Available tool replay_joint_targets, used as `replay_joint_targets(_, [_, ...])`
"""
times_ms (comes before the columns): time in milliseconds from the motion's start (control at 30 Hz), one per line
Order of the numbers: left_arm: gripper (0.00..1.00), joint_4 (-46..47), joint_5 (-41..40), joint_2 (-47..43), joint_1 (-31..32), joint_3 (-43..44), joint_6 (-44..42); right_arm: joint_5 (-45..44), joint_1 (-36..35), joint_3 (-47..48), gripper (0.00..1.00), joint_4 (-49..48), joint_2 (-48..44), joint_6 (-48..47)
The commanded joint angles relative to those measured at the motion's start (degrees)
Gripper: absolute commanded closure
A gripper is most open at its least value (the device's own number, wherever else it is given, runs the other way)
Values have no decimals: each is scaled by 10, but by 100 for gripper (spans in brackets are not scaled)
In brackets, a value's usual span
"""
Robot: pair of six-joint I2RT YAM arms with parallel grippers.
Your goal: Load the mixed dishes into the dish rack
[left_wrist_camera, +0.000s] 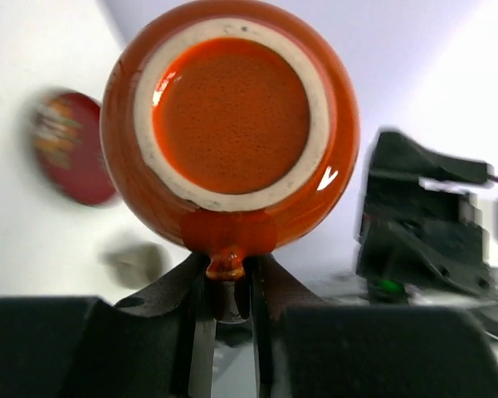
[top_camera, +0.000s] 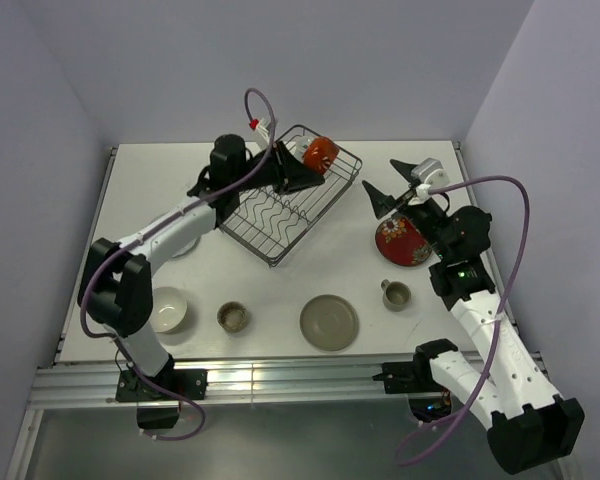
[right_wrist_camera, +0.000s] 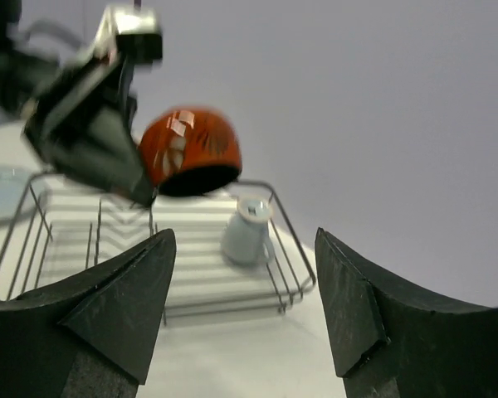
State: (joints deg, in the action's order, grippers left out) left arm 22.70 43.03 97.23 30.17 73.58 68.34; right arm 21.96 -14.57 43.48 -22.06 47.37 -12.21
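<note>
Left gripper (left_wrist_camera: 228, 278) pinches the glossy orange-red ceramic mug (top_camera: 321, 152) by its small handle, jaws narrow, w/ nothing else supporting the rounded body. The mug hangs tilted, mouth downward, above the 1 o'clock corner of the rectangular dark wire dish rack (top_camera: 285, 205), clear of the wires. A small blue-grey ceramic cup (right_wrist_camera: 247, 230) stands in that corner, just below and beside the mug. Right gripper (right_wrist_camera: 243, 274) hovers w/ jaws wide and empty at approx. 3 o'clock of the rack, near the round red floral plate (top_camera: 402, 243), which lies flat on the white table (top_camera: 150, 180).

Risks, as judged: the hold is on a thin handle only, so the heavier body may swivel or slip if the arm jolts. It would drop onto wire or onto the cup, and a chip is likely. Lowering w/o a sideways shift could knock the blue-grey cup over. Let go on the wavy dividers, the round mug may roll. The two arms are close at the rack's 3 o'clock side, so a reach by R while L backs out could bump.

Not yet loaded: round olive-grey ceramic plate (top_camera: 329, 322) at 6 o'clock, cream ceramic bowl (top_camera: 168, 310) at 8 o'clock, small beige cup (top_camera: 233, 317) and small grey cup (top_camera: 396, 294).
</note>
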Motion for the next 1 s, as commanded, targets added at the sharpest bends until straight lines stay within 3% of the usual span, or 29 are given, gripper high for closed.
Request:
replay_joint_targets(0, [100,-267,-67,23,-6,128,-224,115,49,-2,25,112,-20,0])
replay_joint_targets(133, [100,-400,-143,101,-6,267,-353,136,86,-8,23,166,-35,-5])
replay_joint_targets(333, [100,-507,-235,208,-5,408,-448,135,126,-32,22,176,-57,17])
replay_joint_targets(633, [100,-518,-284,263,5,447,-551,114,139,-56,22,171,-61,36])
replay_joint_targets(967, [100,-525,-358,332,3,492,-536,101,140,-71,22,162,-63,47])
